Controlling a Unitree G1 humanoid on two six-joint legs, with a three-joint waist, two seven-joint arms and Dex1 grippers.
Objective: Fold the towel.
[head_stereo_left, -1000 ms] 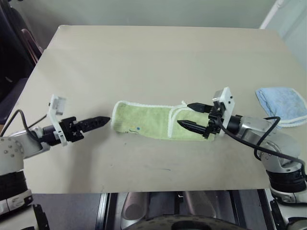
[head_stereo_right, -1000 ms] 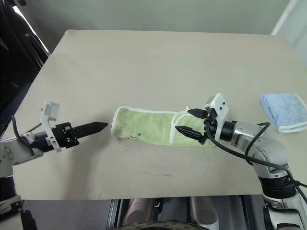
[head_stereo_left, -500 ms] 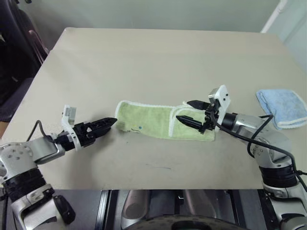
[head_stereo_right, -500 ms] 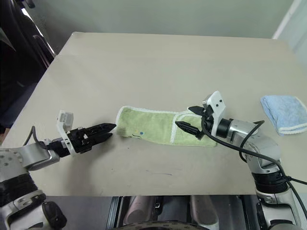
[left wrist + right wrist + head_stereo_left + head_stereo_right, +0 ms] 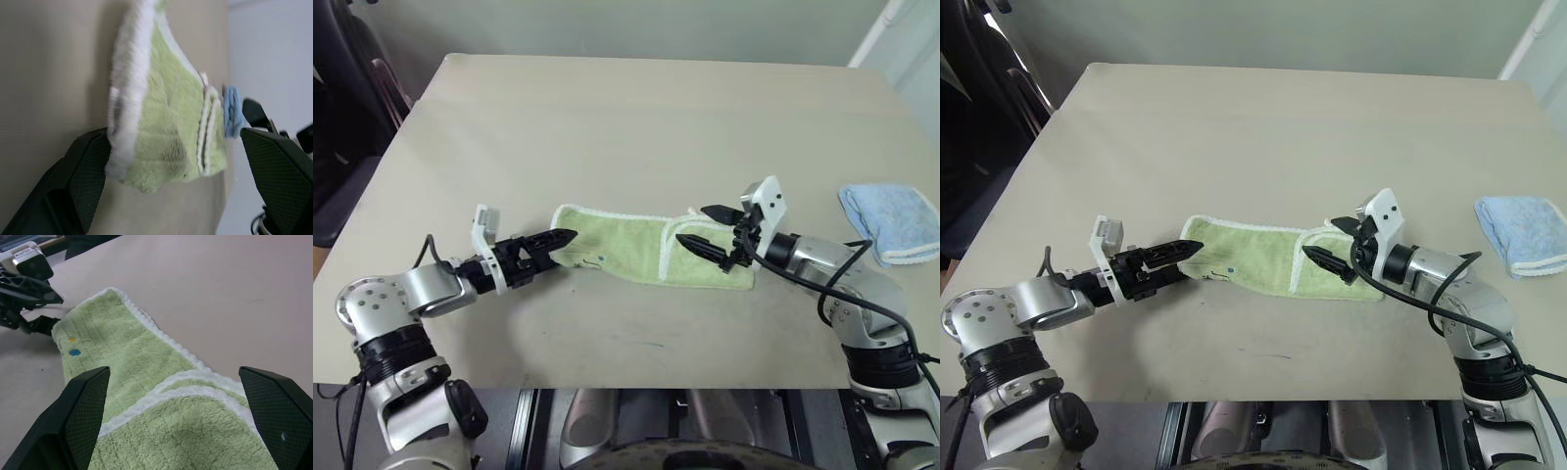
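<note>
A beige table [image 5: 636,127] with rounded corners spans the view – matte and evenly lit. Behind its far edge rises a plain grey-green wall [image 5: 636,24], with a dark chair [image 5: 352,88] beside the table's left side

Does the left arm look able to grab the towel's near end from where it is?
Probably yes: the left gripper is open at the towel end, its fingers straddling the white edge, not yet closed on it.
</note>
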